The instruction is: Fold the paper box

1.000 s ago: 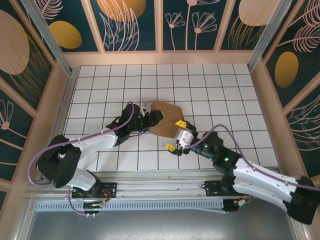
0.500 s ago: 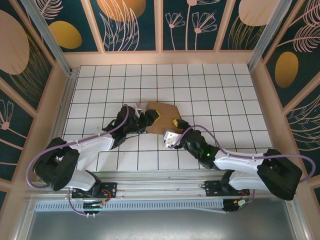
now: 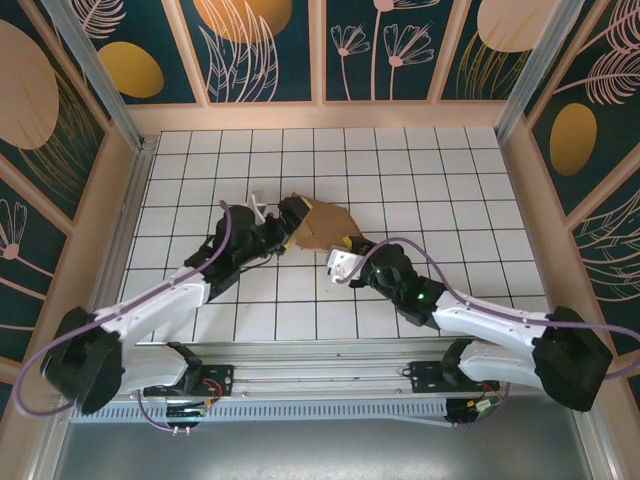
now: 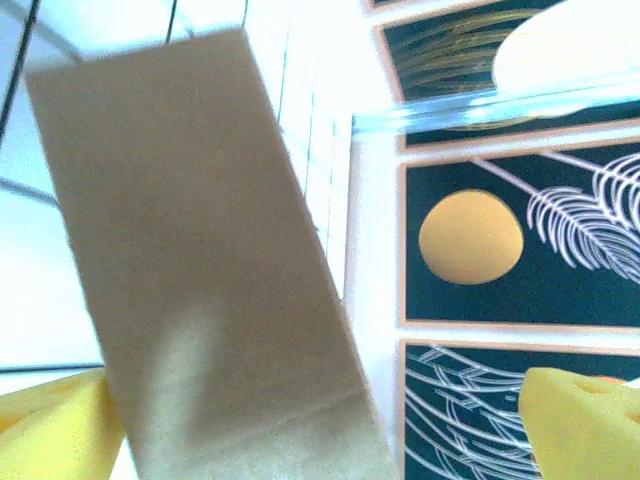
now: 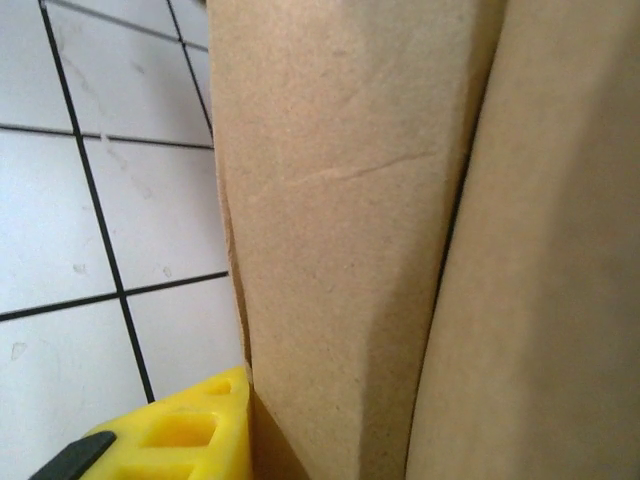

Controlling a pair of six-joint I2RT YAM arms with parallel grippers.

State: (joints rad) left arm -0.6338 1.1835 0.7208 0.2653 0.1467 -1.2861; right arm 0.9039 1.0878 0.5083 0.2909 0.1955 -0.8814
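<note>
Table (image 3: 450,200) came first: big white squares with black lines. The paper box (image 3: 322,222) lay near the middle of it, between my two arms. It was not a box yet. It looked like a brown sheet with one part lifted up. It had turned and changed shape since a second before.

The left gripper (image 3: 290,218) sat at the left edge of the brown sheet. A second before, its jaws were half closed. Now they stood wide. In the left wrist view a brown flap stood between the two yellow fingers (image 4: 585,420), with a big gap on one side. So I judged that I had let go of that flap.

The right gripper (image 3: 344,256) had slid in from the near side to the near edge of the sheet, and its jaws were getting narrow. In the right wrist view one yellow finger (image 5: 185,435) touched the cardboard. The other finger was hidden, so I could not tell if it had a hold yet.

I thought this was a swap: left lets go, right takes the next flap. The folding was only partly done, and the free flap could spring back.
</note>
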